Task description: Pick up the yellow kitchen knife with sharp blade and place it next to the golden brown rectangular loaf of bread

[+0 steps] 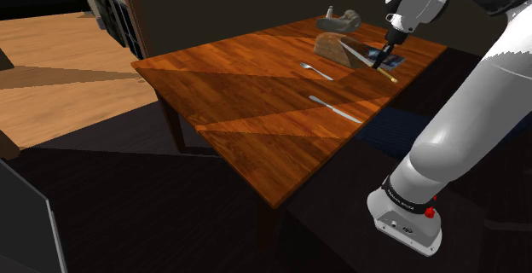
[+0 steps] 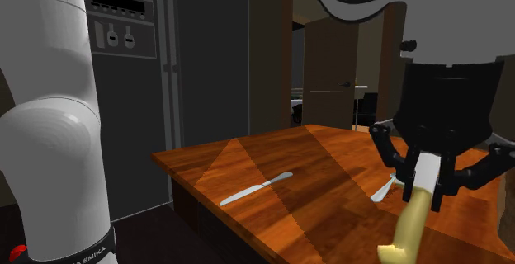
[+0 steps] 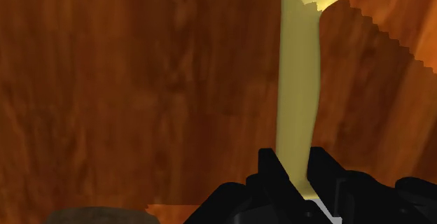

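Observation:
My black gripper (image 1: 388, 56) is shut on the yellow-handled knife (image 1: 385, 69), near where handle meets blade, at the table's far corner by the arm in the shoulder view. The pale blade (image 1: 362, 55) points toward the brown loaf (image 1: 335, 47), which lies right beside it. In the wrist view the yellow handle (image 3: 297, 96) runs straight out from between my fingers (image 3: 273, 172), low over the wood, and an edge of the loaf (image 3: 98, 214) shows by the hand. The second exterior view has the gripper (image 2: 423, 186) clasping the knife (image 2: 410, 221), handle end down.
On the wooden table (image 1: 256, 135) lie a silver fork (image 1: 315, 70) near the loaf and a silver table knife (image 1: 335, 108) closer to the front. A grey object (image 1: 341, 17) stands at the back edge. The table edge runs close under the knife handle.

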### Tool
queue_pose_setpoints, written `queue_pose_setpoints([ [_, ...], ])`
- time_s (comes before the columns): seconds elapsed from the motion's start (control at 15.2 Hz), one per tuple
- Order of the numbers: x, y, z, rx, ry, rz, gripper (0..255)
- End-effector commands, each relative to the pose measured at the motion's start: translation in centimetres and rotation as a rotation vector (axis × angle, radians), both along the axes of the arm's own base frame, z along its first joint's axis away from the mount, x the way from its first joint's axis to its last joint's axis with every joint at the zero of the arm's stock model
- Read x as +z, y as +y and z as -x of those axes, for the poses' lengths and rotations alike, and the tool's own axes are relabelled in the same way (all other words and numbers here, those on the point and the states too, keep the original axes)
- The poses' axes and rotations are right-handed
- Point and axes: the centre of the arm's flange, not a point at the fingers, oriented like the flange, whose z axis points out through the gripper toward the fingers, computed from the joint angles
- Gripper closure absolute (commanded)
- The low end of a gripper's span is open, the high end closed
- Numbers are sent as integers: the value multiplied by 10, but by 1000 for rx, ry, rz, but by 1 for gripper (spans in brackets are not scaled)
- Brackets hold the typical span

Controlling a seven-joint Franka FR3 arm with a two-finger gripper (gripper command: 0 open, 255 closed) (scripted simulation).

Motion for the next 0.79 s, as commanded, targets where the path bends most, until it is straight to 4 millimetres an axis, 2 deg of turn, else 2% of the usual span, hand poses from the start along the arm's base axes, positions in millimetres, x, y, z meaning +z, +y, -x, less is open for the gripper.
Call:
queue_pose_setpoints([
  [0.0, -11, -1, 1, 0, 0, 0, 255],
  [0.73, -69, -1, 1, 0, 0, 0, 255],
])
